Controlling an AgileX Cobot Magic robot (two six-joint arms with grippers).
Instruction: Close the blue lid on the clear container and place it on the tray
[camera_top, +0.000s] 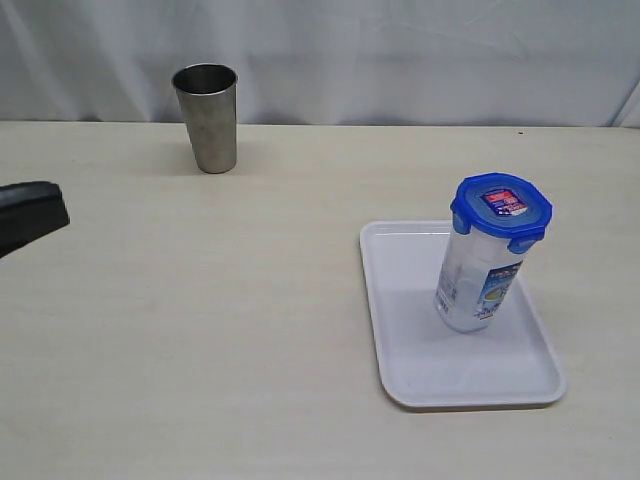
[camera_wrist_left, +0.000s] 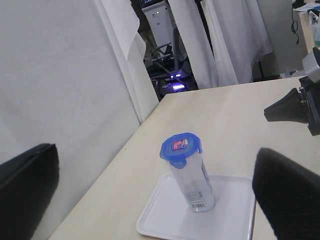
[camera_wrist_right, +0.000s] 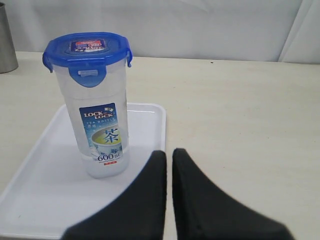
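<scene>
The clear container (camera_top: 472, 292) stands upright on the white tray (camera_top: 420, 370), with the blue lid (camera_top: 500, 208) seated on top and its flaps down. In the left wrist view my left gripper (camera_wrist_left: 155, 150) is open, fingers wide apart, well back from the container (camera_wrist_left: 196, 186), lid (camera_wrist_left: 180, 147) and tray (camera_wrist_left: 230, 212). In the exterior view only the left gripper's dark tip (camera_top: 30, 215) shows, at the far left edge. My right gripper (camera_wrist_right: 169, 152) is shut on nothing, up in the air, well back from the tray and the labelled container (camera_wrist_right: 102, 125) and lid (camera_wrist_right: 87, 47).
A tapered steel cup (camera_top: 206, 116) stands at the back left of the beige table, also seen as a sliver of cup (camera_wrist_right: 5, 42) in the right wrist view. The right arm's black gripper (camera_wrist_left: 295, 107) hangs beyond the tray. White curtains back the table.
</scene>
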